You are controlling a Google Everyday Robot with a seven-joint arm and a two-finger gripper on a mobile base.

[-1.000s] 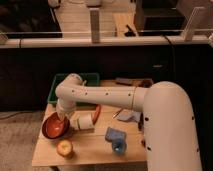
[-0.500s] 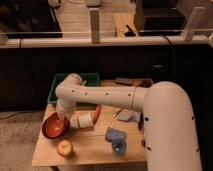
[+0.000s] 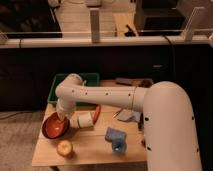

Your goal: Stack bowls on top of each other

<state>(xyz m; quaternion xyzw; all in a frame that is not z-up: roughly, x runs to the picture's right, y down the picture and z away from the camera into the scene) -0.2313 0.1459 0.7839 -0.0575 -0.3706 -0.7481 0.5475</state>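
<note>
The gripper [image 3: 63,120] is down at a red bowl [image 3: 52,130] on the table [image 3: 92,146]. A white cup-like cylinder lies on its side close by.

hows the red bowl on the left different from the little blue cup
Colour: the bowl is glossy reddish-orange, the blue cup is blue. Size: the bowl is wide and shallow, the blue cup far narrower. Place: the bowl sits at the left with the gripper over its right part; the blue cup stands nearer the front, apart from the gripper. Both rest on the wooden table.
</note>
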